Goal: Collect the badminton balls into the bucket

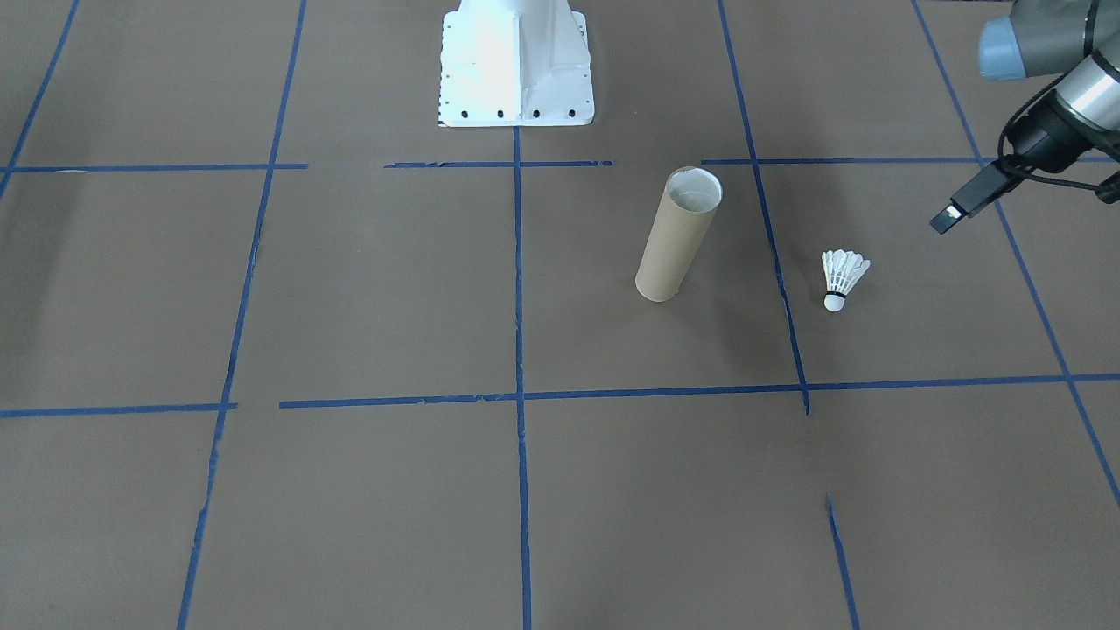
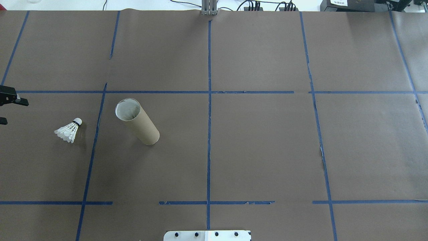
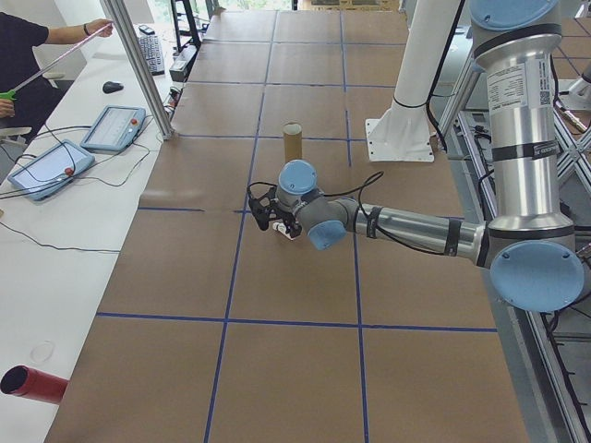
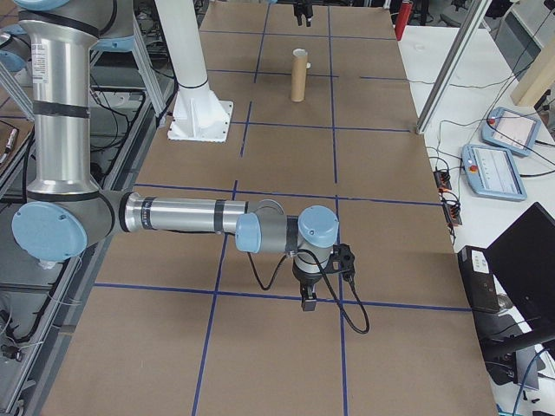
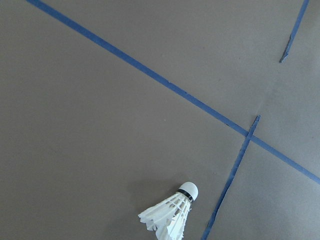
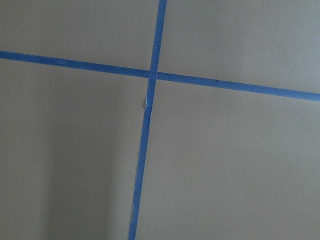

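The shuttlecock point(image 2: 69, 131) lies on its side on the brown paper-covered table point(image 2: 260, 147), in the robot's left half, its long axis slanted: the cork tip points away from the robot and toward the cardboard tube point(image 2: 137, 122), the feather skirt toward the robot and the table's left end. The tube stands upright with its round mouth open upward, near the shuttlecock but apart from it; a blue tape line point(image 2: 92, 147) runs between the two. Bare paper surrounds both on all sides. The left gripper point(image 2: 6, 110) enters at the overhead view's left edge, raised above the table and apart from the shuttlecock; two dark finger parts show with a gap between them, nothing held. The right gripper point(image 4: 308, 299) hangs over a tape crossing far from both items; whether it is parted or closed cannot be told. The white robot base point(image 1: 516, 66) sits at the table's near edge.
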